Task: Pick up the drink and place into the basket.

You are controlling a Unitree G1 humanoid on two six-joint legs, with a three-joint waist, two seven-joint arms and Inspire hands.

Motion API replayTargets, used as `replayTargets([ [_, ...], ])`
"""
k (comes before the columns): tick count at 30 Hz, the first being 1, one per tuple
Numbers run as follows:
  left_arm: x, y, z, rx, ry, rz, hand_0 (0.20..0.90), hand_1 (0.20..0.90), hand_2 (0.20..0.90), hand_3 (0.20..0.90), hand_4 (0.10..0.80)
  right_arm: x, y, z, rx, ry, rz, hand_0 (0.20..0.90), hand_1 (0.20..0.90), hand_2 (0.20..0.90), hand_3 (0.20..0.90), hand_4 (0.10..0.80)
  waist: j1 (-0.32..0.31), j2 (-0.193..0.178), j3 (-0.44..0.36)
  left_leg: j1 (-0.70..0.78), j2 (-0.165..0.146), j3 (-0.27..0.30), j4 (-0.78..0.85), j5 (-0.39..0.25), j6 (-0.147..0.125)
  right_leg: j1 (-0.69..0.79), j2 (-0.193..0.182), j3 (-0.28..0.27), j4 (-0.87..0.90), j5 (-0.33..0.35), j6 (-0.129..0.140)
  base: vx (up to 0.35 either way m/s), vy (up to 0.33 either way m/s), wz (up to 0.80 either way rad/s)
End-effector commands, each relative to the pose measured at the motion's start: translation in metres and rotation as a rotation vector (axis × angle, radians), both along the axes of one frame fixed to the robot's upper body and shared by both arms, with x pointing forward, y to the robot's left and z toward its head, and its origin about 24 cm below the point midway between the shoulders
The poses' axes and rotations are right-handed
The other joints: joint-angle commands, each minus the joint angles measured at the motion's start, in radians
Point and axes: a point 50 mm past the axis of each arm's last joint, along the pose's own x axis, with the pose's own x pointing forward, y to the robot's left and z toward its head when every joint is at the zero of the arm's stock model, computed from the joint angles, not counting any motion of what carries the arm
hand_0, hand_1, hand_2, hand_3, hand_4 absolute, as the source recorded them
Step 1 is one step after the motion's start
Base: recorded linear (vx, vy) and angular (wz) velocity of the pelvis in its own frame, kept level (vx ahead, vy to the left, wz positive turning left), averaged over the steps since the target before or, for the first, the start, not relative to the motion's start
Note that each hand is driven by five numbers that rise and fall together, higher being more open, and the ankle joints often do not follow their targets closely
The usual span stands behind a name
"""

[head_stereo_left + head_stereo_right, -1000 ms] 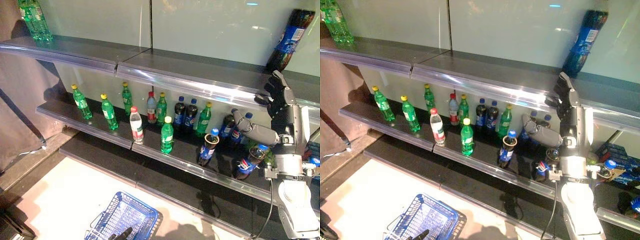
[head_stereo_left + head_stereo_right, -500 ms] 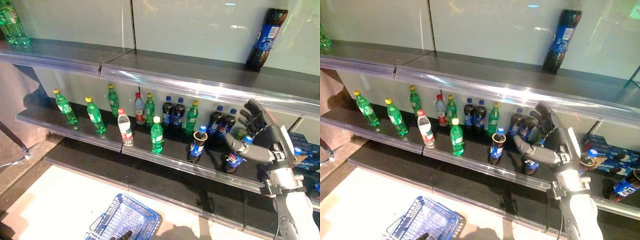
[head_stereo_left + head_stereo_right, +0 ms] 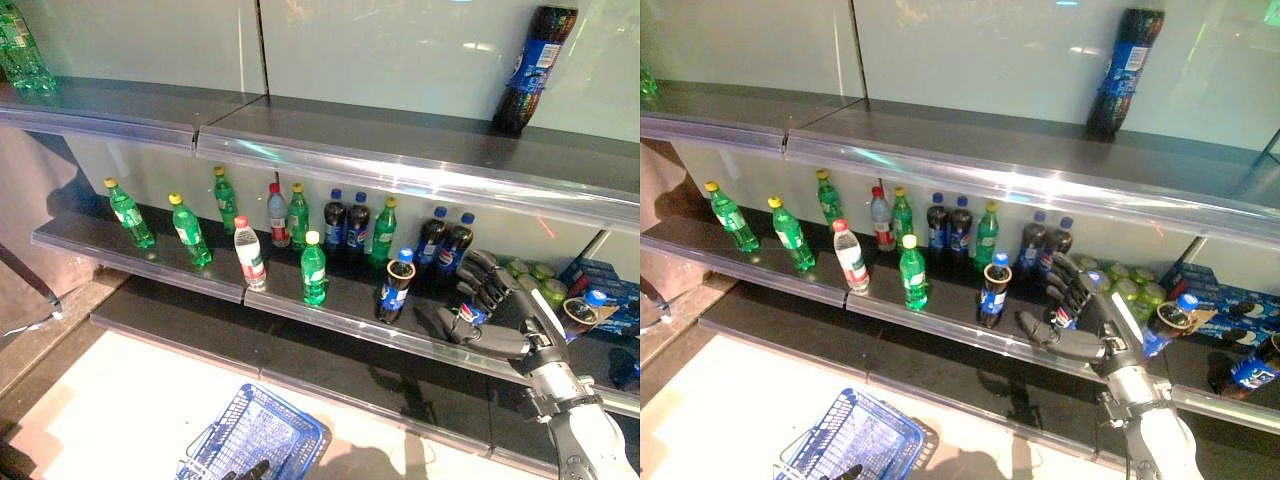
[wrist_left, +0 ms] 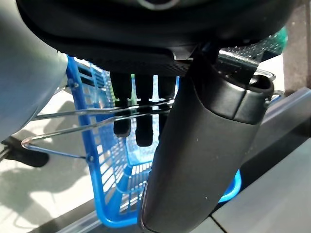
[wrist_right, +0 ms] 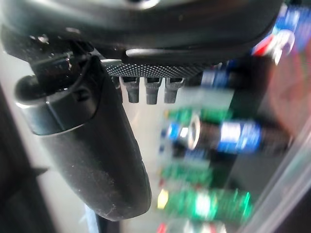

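Observation:
My right hand is low over the middle shelf at the right, fingers relaxed and open, thumb stretched left. A dark cola bottle with a blue label sits between the thumb and the fingers, mostly hidden by them. I cannot tell whether they touch it. In the right wrist view a dark cola drink shows past the fingers. My left hand is shut on the wire handles of the blue basket, which hangs low at the left.
Green bottles, a clear water bottle and dark cola bottles stand along the middle shelf. One cola bottle stands forward, just left of my right hand. A tall cola bottle leans on the upper shelf.
My right hand has come down from the upper shelf's edge to the middle shelf, around the cola bottle. The camera has shifted right. The basket hangs as before.

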Motion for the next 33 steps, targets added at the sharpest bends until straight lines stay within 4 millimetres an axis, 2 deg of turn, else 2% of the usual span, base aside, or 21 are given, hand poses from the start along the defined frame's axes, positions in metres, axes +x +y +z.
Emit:
replayTargets([
  [1,0.038,0.013,0.011,0.067,-0.165,-0.051,0.300,0.300,0.300,0.200,0.100,0.016,-0.014,0.051,-0.064,-0.336,-0.194,0.900,0.900,0.900,0.900,0.800,0.021,-0.023,0.016,0.057,-0.012,0.092,0.005,-0.103,0.030,-0.026,0.025,0.011,0.015,0.014,0.013,0.000,0.000,0.00],
  [3,0.037,0.012,0.010,0.066,-0.163,-0.046,0.300,0.300,0.300,0.200,0.100,0.014,-0.017,0.051,-0.072,-0.345,-0.256,0.900,0.900,0.900,0.900,0.800,0.019,-0.020,0.019,0.059,-0.012,0.092,0.005,-0.104,0.032,-0.025,0.027,0.014,0.014,0.015,0.013,0.007,-0.003,-0.02],
  [17,0.031,0.009,0.009,0.067,-0.142,-0.058,0.300,0.300,0.300,0.200,0.100,0.009,-0.023,0.044,-0.064,-0.327,-0.397,0.900,0.900,0.900,0.900,0.800,0.019,-0.013,0.027,0.062,-0.011,0.091,0.005,-0.108,0.036,-0.024,0.027,0.015,0.015,0.012,0.013,0.010,-0.005,-0.01],
  [25,0.028,0.006,0.009,0.075,-0.139,-0.091,0.300,0.300,0.300,0.200,0.100,0.012,-0.007,0.036,-0.016,-0.306,-0.373,0.900,0.900,0.900,0.900,0.800,0.026,-0.008,0.047,0.062,-0.018,0.089,0.009,-0.108,0.043,-0.029,0.026,0.016,0.023,0.008,0.012,0.052,-0.013,-0.01],
  [29,0.032,0.002,0.011,0.071,-0.171,-0.125,0.300,0.300,0.300,0.200,0.100,0.016,-0.005,0.030,0.020,-0.300,-0.428,0.900,0.900,0.900,0.900,0.800,0.033,-0.005,0.075,0.047,-0.024,0.090,0.030,-0.114,0.051,-0.045,0.027,0.022,0.043,0.002,0.008,0.020,-0.008,-0.01],
  [33,0.058,0.000,0.018,0.071,-0.236,-0.130,0.300,0.300,0.300,0.200,0.100,0.032,0.004,0.036,0.070,-0.363,-0.435,0.900,0.900,0.900,0.900,0.800,0.049,0.008,0.144,-0.031,-0.033,0.068,0.092,-0.121,0.059,-0.113,0.026,0.023,0.092,-0.006,-0.002,-0.122,-0.015,-0.04],
])
